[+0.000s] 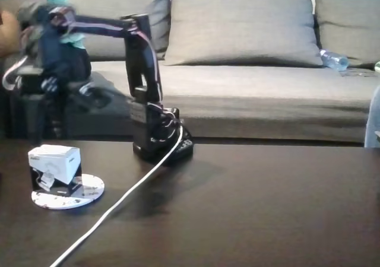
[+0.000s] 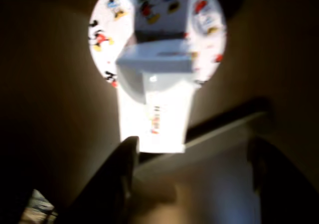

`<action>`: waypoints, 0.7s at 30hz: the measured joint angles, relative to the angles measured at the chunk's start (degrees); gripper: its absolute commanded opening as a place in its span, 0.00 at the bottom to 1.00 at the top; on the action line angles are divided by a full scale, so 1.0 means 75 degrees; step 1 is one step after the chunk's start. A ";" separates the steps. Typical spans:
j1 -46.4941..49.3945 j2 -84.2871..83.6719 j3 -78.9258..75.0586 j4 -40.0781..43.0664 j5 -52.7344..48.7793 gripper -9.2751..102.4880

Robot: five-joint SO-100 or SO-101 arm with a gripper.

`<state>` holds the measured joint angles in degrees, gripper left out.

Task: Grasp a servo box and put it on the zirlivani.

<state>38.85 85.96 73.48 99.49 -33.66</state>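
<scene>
My gripper [image 2: 192,154] hangs partly open and empty above the servo box [image 1: 54,167], which sits on the zirlivani [image 1: 89,191], so I think I only need to pull away.

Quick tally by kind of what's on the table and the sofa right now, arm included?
Servo box: 1, resting on the disc
Zirlivani disc: 1
Robot arm: 1, its gripper open above the box
White cable: 1
Plastic bottle on the sofa: 1
Sofa back cushions: 3
Total: 8
</scene>
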 measured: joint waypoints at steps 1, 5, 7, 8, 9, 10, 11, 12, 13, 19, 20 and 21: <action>-0.0188 0.0258 0.0059 0.0000 0.0047 0.33; -0.0984 0.1523 0.0727 0.0000 0.0352 0.30; -0.1559 0.2262 0.1184 0.0000 0.0598 0.20; -0.1945 0.2613 0.1441 0.0000 0.0738 0.14; -0.2332 0.2965 0.1711 -0.0012 0.0926 0.09; -0.2672 0.3293 0.2039 -0.0094 0.1184 0.08; -0.3012 0.3633 0.2379 -0.0199 0.1418 0.09; -0.3340 0.3949 0.2777 -0.0445 0.1629 0.09; -0.3656 0.4242 0.3199 -0.0820 0.1863 0.09; -0.5496 0.5824 0.6691 -0.3762 0.2988 0.09; -0.5613 0.6164 0.7336 -0.4266 0.3105 0.09; -0.5742 0.6527 0.7969 -0.4699 0.3199 0.09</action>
<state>-4.22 134.91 133.24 64.25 -9.67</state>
